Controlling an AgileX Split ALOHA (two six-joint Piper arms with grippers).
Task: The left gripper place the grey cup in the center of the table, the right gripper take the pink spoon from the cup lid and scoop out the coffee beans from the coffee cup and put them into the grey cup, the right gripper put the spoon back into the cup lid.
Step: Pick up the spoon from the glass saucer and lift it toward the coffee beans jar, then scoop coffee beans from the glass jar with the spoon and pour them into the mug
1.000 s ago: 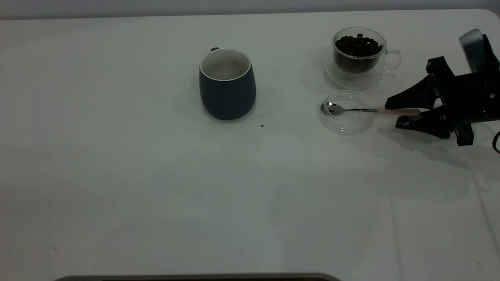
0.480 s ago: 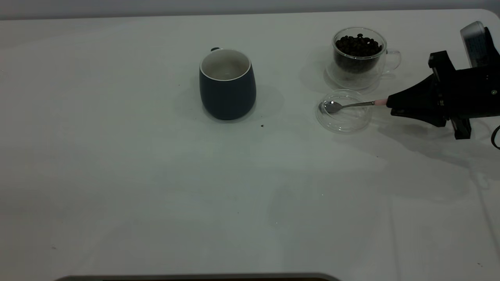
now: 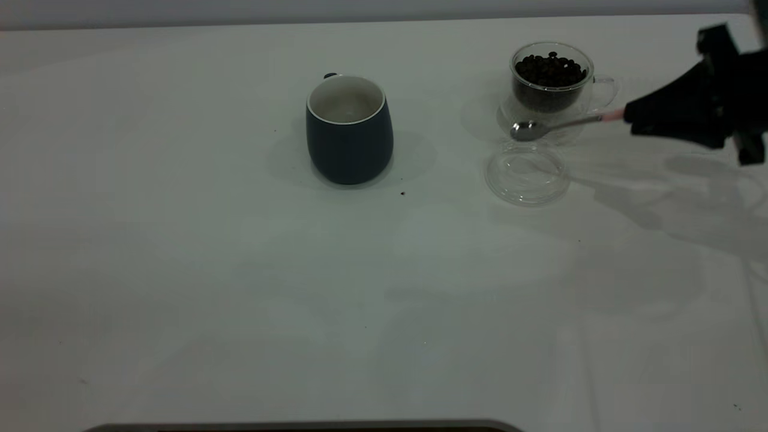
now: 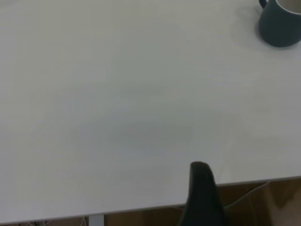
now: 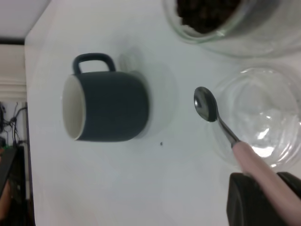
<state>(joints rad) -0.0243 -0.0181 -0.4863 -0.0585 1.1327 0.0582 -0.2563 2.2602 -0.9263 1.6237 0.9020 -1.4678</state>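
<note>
At the right edge of the exterior frame, the matte black right gripper (image 3: 631, 115) pinches the pale pink handle of the pink spoon (image 3: 555, 125). Its shiny metal bowl hangs above the clear, shallow cup lid (image 3: 527, 175), just before the double-walled glass coffee cup (image 3: 552, 84) heaped with glossy coffee beans (image 3: 550, 69). The rounded grey cup (image 3: 349, 129) stands upper centre on the white bench (image 3: 240, 288).

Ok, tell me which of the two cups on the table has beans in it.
The coffee cup, the clear glass mug nearest the right gripper, holds the coffee beans. The grey cup shows only its bare white inside.
</note>
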